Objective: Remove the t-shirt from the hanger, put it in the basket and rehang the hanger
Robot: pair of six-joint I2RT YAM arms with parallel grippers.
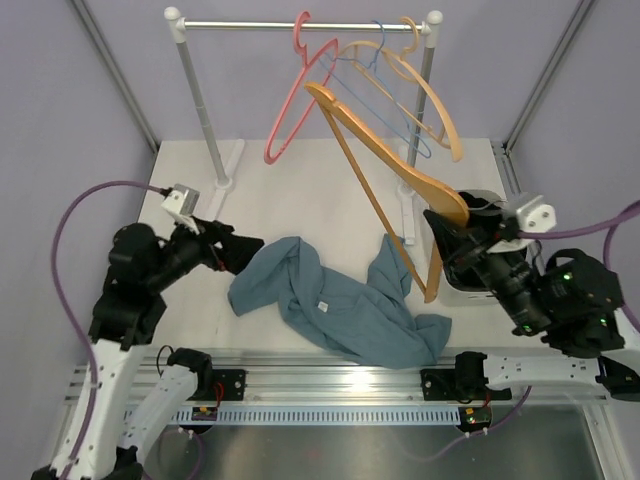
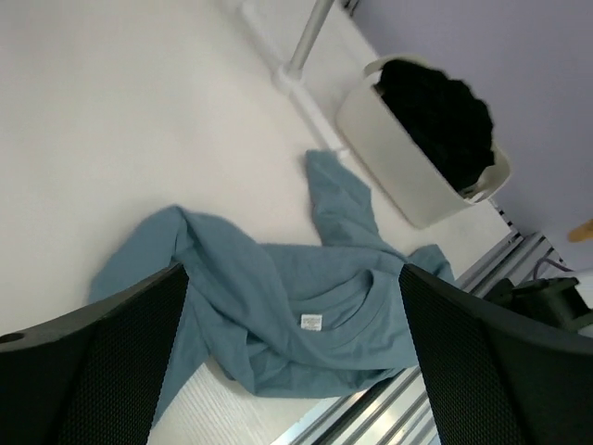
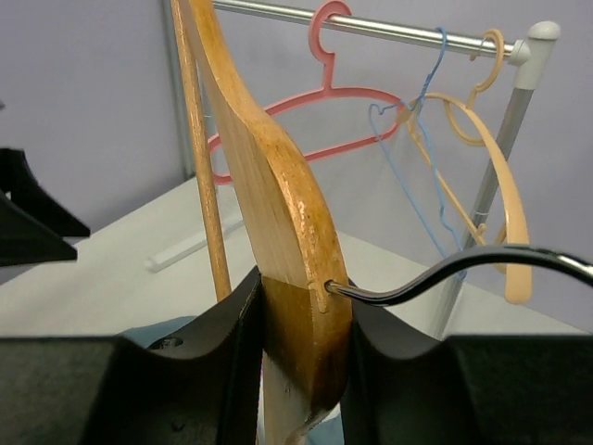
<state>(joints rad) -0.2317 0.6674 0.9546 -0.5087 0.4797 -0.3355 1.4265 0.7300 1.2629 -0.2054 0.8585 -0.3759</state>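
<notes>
Teal-blue t-shirt (image 1: 340, 310), orange-tan hanger (image 3: 278, 213), pink hanger (image 1: 272, 150), black cloth bundle (image 2: 435, 111)

Lavender walls (image 1: 40, 100), white table (image 1: 300, 195), metal clothes rail (image 1: 250, 25)

A rack (image 1: 250, 24) is stood at the twelve o'clock edge of the table (image 1: 290, 190). Three hangers are hung from its rail: a pink hanger (image 3: 326, 65) toward nine o'clock, a blue wire hanger (image 3: 424, 90) in the middle, and a tan hanger (image 3: 508, 213) toward three o'clock. A white bin (image 2: 398, 176) is set at about four o'clock, with black cloth (image 2: 435, 116) piled inside.
</notes>
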